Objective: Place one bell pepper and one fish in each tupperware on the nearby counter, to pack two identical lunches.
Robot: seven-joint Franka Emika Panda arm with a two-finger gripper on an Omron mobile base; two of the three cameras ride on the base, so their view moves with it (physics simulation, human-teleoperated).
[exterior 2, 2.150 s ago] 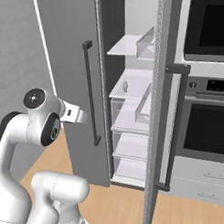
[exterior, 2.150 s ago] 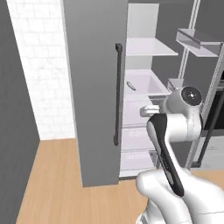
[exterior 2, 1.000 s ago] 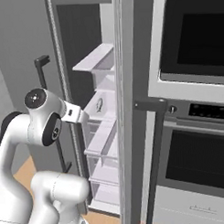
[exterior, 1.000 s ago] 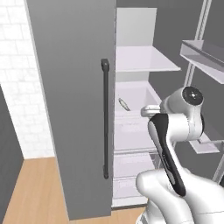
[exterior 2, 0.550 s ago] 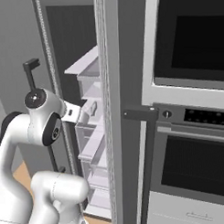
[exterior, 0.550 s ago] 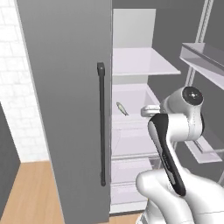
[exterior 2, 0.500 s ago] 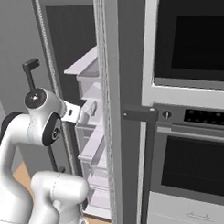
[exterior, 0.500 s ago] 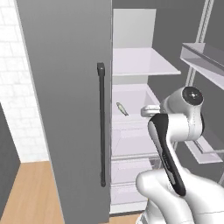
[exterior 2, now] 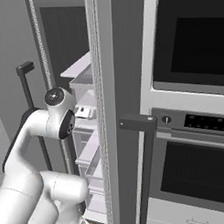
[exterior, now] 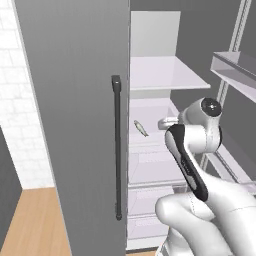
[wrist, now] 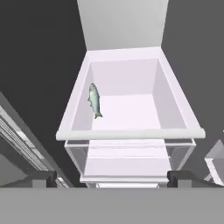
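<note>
The open refrigerator (exterior: 150,80) is faced, and its pale drawer (wrist: 131,129) lies ahead of and below the gripper (wrist: 113,178). The step in hand is judged to be the fetching of the first fish. The slim fish (wrist: 94,100) rests in the drawer against the wall left of the hand. The fingers (wrist: 43,178) are spread wide apart, with nothing between them. Next, a reach forward and leftward is called for.

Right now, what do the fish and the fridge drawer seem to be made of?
The fish: soft-looking, with glossy pale green-silver skin that catches light. The drawer: likely smooth plastic, judging by its thin pale walls, matte white tinged lilac, with a clear-looking front panel below.
</note>
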